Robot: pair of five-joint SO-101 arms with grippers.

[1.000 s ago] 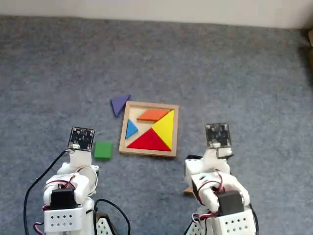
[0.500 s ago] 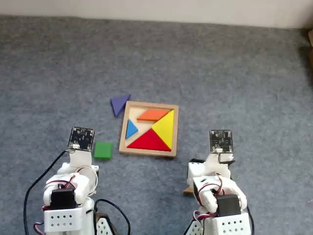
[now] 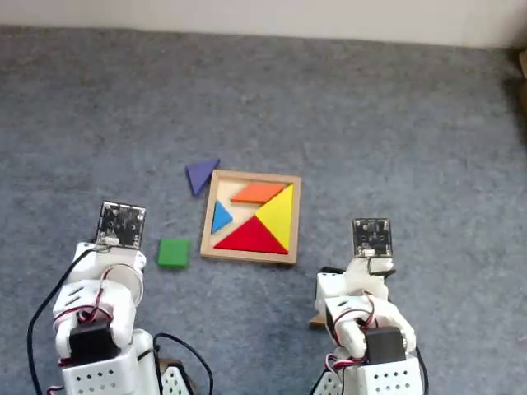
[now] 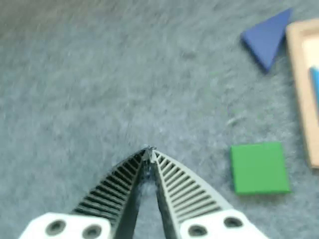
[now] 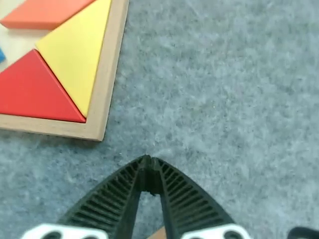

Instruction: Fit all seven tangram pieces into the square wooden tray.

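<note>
Tray: the square wooden tray [image 3: 211,237] lies flat on the grey carpeted surface [image 3: 395,123] between and beyond the two arms, its sides turned slightly off square to the arms.
Pieces in tray: the red triangle [image 3: 249,237] has its long side along the near wall and its apex towards the middle. The yellow triangle [image 3: 278,216] has its long side along the right wall and its apex also towards the middle. The orange parallelogram [image 3: 258,192] runs lengthwise along the far wall. The small blue triangle [image 3: 220,217] sits by the left wall with bare wood around it.
Loose pieces: the purple triangle [image 3: 200,174] lies just beside the tray's far left corner, one tip pointing towards the arms. The green square [image 3: 173,252] lies flat to the left of the tray, apart from its wall, with carpet between.
Left jaws: pressed together, tips over bare carpet, with the green square off to their tray side.
Right jaws: pressed together over carpet, near the tray's near right corner and apart from it.
Other: an orange-brown edge [image 3: 317,321] peeks out at the base of the right arm [image 3: 362,317].
</note>
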